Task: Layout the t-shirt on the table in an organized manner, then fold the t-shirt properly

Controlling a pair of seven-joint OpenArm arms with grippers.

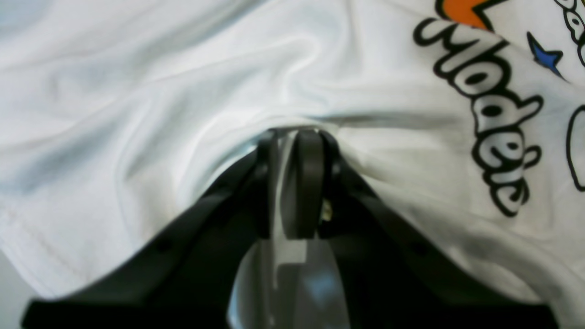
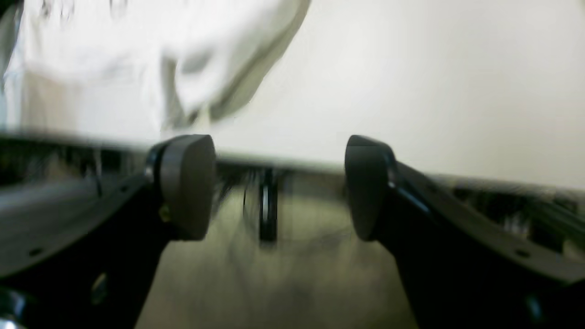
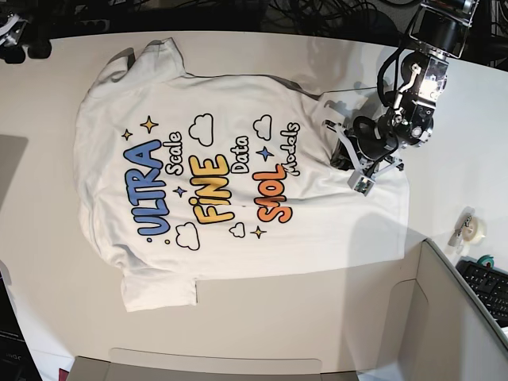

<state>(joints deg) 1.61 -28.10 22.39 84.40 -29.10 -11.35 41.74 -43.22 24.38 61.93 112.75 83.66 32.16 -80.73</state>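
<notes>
The white t-shirt (image 3: 222,182) lies spread on the off-white table (image 3: 48,262) with its ULTRA, FINE, SMOL print facing up. My left gripper (image 3: 345,157) sits at the shirt's right end, beside the word "Models". In the left wrist view its fingers (image 1: 308,183) stand together, shut on a raised pinch of the t-shirt (image 1: 183,91), and wrinkles fan out from the grip. My right gripper (image 2: 279,187) hangs open and holds nothing, past the table (image 2: 434,91) edge. A corner of the t-shirt (image 2: 114,55) shows blurred ahead of it on the left.
A tape roll (image 3: 470,228) sits near the table's right edge. A grey-beige partition panel (image 3: 444,317) and a keyboard (image 3: 488,286) fill the lower right. Dark cables (image 3: 317,12) run along the far edge. A flat beige panel (image 3: 214,369) lies along the near edge.
</notes>
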